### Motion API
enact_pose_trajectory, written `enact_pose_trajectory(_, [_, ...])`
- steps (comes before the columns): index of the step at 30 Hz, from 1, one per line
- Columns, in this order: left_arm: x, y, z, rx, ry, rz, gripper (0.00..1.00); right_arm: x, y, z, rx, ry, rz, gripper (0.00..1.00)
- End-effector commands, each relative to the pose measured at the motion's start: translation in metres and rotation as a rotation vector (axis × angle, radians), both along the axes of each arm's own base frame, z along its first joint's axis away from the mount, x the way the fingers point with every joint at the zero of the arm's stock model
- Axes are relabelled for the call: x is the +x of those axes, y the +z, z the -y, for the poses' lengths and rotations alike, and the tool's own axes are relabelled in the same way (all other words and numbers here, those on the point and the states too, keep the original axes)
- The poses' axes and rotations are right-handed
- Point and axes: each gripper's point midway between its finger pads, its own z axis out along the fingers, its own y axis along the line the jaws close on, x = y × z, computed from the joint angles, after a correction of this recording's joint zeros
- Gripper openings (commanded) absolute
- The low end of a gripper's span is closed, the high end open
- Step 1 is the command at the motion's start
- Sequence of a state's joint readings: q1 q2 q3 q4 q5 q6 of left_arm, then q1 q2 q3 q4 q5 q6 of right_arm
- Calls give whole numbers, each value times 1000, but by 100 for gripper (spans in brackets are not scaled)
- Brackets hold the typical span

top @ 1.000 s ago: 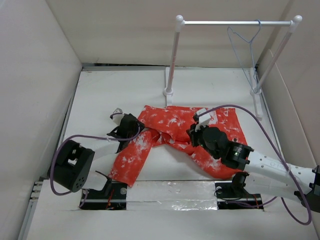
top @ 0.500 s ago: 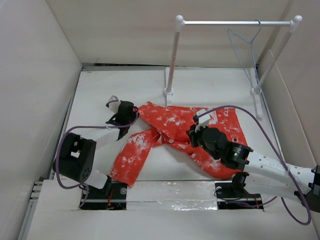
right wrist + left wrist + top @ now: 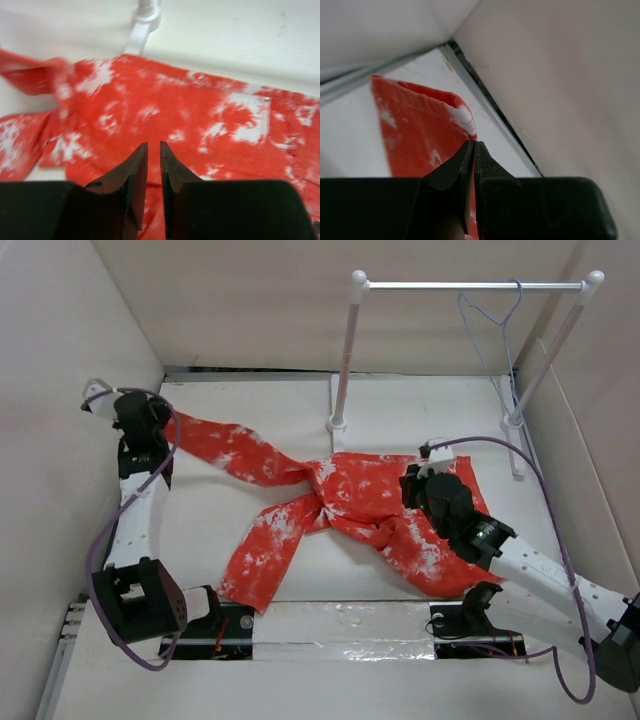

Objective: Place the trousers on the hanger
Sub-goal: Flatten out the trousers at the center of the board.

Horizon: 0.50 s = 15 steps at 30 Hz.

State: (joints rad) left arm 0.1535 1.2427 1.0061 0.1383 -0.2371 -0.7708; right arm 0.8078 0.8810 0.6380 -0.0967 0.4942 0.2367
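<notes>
While the trousers [image 3: 350,500] lie across the table [image 3: 200,510], one leg running long toward the far-left corner, the left gripper [image 3: 472,149] clamps that leg's end. The right gripper [image 3: 151,147], jaws nearly together and grip unclear, hovers over the waist, nearer the hanger [image 3: 497,325] at far right.

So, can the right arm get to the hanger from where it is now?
Probably yes: the hanger hangs at the right end of the rail, beyond the right gripper, and nothing stands between them.
</notes>
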Motion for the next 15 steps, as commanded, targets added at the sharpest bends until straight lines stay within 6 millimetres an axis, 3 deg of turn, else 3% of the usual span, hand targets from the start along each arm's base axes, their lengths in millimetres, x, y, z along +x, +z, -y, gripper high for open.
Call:
enact_pose_trajectory(1, [3,56,-15,122,-59,74,0,24,34,20,95,-79,83,28])
enact_pose_trajectory(5, [-1,81,-40,181,-54,126,0,52,27,61,90,-206,58,38])
enact_pose_trajectory(6, [0,80,-43,188,-38,121,0,62,18,81,86,-273,32,39])
enact_pose_trajectory(7, [3,85,-42,189,-51,129,0,70,20,89,104,-299,49,43])
enact_pose_trajectory(9, [13,74,-48,159,-50,86,0,81,6,106,103,-350,8,46])
enact_pose_trajectory(10, [15,89,-55,161,-11,92,0,87,1,129,108,-421,-7,50])
enact_pose_trajectory(11, [13,76,-60,138,14,26,0,91,0,139,115,-447,-15,51])
enact_pose_trajectory(13, [12,71,-64,151,37,17,0,97,-9,161,126,-510,-41,57])
enact_pose_trajectory(14, [12,83,-68,171,35,79,0,100,-12,183,133,-564,-36,60])
enact_pose_trajectory(15, [7,90,-62,171,6,121,0,103,-19,193,144,-591,-42,64])
